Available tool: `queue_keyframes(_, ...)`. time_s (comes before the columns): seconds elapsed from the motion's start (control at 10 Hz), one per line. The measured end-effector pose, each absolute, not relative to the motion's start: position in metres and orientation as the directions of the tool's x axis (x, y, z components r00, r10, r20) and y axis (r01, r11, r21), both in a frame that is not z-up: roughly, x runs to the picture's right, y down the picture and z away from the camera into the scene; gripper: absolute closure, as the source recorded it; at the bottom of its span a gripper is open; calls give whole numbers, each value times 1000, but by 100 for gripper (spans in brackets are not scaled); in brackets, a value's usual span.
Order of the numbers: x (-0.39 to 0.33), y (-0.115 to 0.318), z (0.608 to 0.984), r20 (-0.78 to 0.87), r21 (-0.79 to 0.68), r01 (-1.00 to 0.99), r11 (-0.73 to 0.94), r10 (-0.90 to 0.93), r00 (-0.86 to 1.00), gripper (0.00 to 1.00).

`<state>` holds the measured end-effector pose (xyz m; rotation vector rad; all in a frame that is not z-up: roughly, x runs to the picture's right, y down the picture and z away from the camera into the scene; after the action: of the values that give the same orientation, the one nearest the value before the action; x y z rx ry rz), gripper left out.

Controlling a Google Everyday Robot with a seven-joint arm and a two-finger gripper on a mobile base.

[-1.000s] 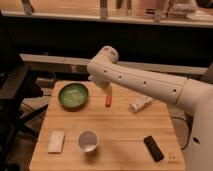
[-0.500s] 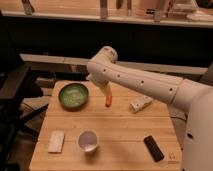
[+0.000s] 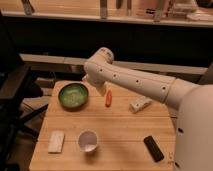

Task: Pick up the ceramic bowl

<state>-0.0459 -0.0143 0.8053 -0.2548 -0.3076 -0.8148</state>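
The ceramic bowl (image 3: 73,95), round with a dark green rim and a lighter speckled green inside, sits on the wooden table (image 3: 120,130) at the back left. My white arm (image 3: 140,82) reaches in from the right and bends down at its far end. The gripper (image 3: 93,83) hangs just to the right of the bowl's far rim, above the table, mostly hidden behind the wrist. Nothing shows in its grasp.
A small orange object (image 3: 108,98) lies just right of the bowl. A white cup (image 3: 88,140) and a white packet (image 3: 56,141) sit at the front left. A pale wrapper (image 3: 140,104) and a black device (image 3: 154,148) lie at the right. A dark chair (image 3: 15,95) stands at the left.
The arm's far end has shifted slightly left and down, toward the bowl. The objects on the table have not moved.
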Motion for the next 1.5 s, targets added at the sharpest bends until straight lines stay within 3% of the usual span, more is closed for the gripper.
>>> queue_keyframes(1.5,-80,-12,858,446,-77,811,579,-708,548,20)
